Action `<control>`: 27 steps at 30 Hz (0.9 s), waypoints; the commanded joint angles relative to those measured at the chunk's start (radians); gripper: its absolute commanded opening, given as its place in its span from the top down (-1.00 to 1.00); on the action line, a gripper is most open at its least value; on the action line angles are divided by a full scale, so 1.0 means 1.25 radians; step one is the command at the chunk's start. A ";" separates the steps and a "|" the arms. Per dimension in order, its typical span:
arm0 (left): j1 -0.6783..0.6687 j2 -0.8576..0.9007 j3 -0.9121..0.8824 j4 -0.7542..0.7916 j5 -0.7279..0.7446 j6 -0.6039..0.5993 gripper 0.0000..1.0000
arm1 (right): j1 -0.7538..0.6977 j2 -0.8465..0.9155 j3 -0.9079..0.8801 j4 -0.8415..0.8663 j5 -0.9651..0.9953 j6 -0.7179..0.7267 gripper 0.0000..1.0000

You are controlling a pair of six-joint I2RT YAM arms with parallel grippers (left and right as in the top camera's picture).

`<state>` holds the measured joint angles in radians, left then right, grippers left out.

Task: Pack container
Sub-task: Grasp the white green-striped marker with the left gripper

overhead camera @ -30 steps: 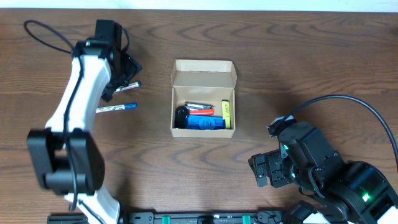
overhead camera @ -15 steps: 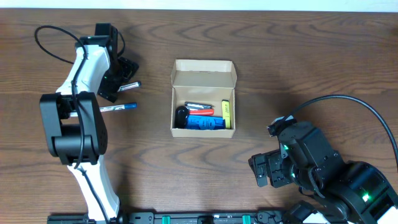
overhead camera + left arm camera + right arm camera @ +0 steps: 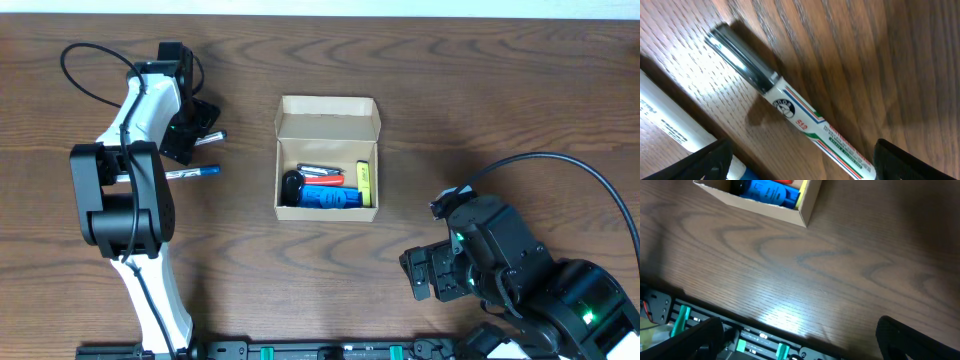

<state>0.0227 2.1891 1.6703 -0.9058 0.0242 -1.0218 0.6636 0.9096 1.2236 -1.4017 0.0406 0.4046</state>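
Container (image 3: pixel 328 118) mid-table; markers (image 3: pixel 365 180) inside; pen (image 3: pixel 188 173) left, second pen (image 3: pixel 208 136) behind it.

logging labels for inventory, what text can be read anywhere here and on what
"512" or "S12", red, on the white marker barrel; first character unsure.
Round logo and green small print on the same marker: too blurred to read.
Grey print on the second pen: unreadable.
The container: no print visible.
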 commanded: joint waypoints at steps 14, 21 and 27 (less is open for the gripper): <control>0.001 0.039 0.011 0.023 -0.039 -0.040 -0.81 | 0.007 0.000 0.005 -0.002 0.003 -0.011 -0.99; 0.000 0.054 0.011 0.023 -0.051 -0.045 -0.72 | 0.007 0.000 0.005 -0.002 0.003 -0.011 -0.98; 0.000 0.054 0.011 0.022 -0.070 -0.045 -0.13 | 0.007 0.000 0.005 -0.002 0.003 -0.011 -0.98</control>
<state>0.0227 2.2299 1.6730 -0.8711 -0.0280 -1.0718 0.6636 0.9096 1.2236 -1.4021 0.0406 0.4046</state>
